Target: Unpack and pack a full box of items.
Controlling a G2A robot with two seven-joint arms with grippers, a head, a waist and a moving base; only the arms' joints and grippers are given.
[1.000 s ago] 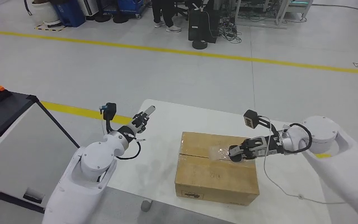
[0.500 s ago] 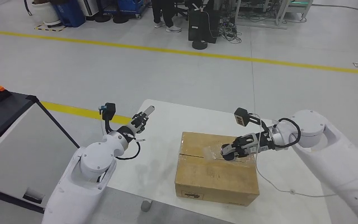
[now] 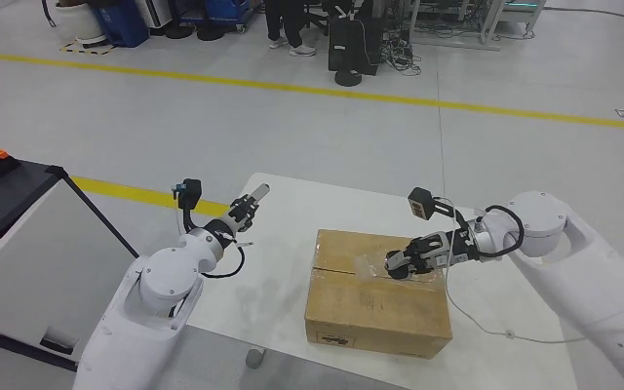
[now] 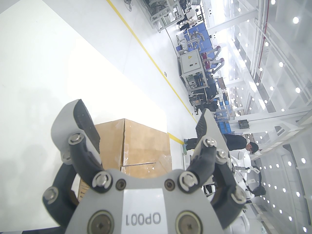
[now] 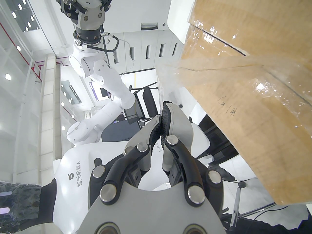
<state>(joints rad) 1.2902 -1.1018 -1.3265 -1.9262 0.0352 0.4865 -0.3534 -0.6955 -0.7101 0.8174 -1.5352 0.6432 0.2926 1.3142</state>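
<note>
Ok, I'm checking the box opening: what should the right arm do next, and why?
Probably peel the tape farther along the seam: the right tool seems shut on the tape's lifted loose end, and the box is closed.

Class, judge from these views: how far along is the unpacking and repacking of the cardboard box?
Done: one end of the clear tape is lifted off the cardboard box. In hand: the right gripper, shut, appears to pinch that loose end. To do: the flaps are still closed, so opening, unpacking and repacking all remain; the left gripper hangs open over the table, apart from the box.
</note>
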